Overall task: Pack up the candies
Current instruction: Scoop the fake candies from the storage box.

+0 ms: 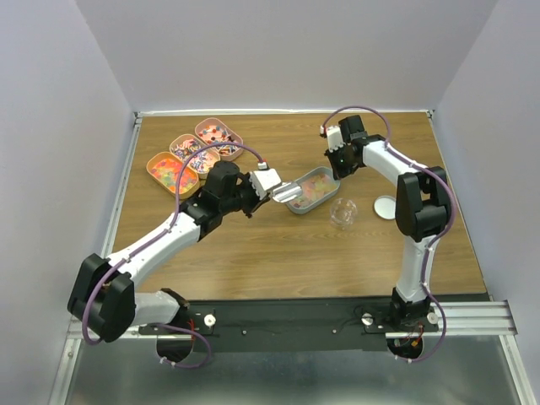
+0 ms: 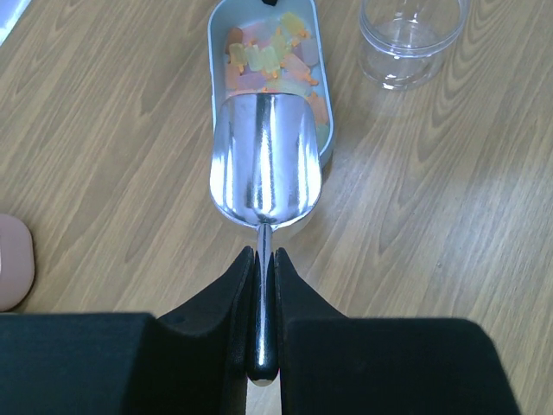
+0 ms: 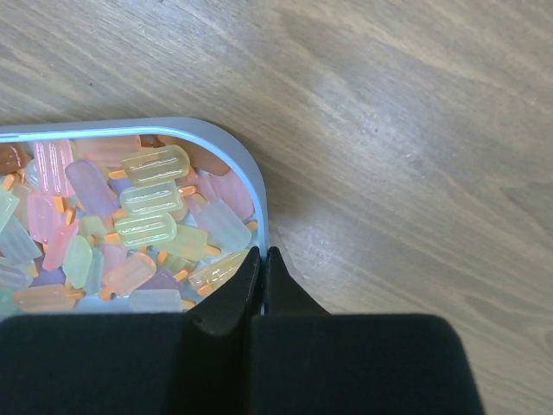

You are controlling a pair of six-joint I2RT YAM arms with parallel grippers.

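The left gripper [image 2: 262,259] is clamped on the thin handle of the silver scoop [image 2: 263,156], whose bowl, seemingly empty, is held over the near end of the grey oval tin [image 2: 213,52]. The candies [image 2: 268,60], pastel ice-lolly shapes, lie in that tin straight ahead, its long axis in line with the handle. The right gripper [image 3: 262,268] is pinched on the tin's far rim. A clear jar [image 2: 413,39] stands just to the right. No writing can be read.
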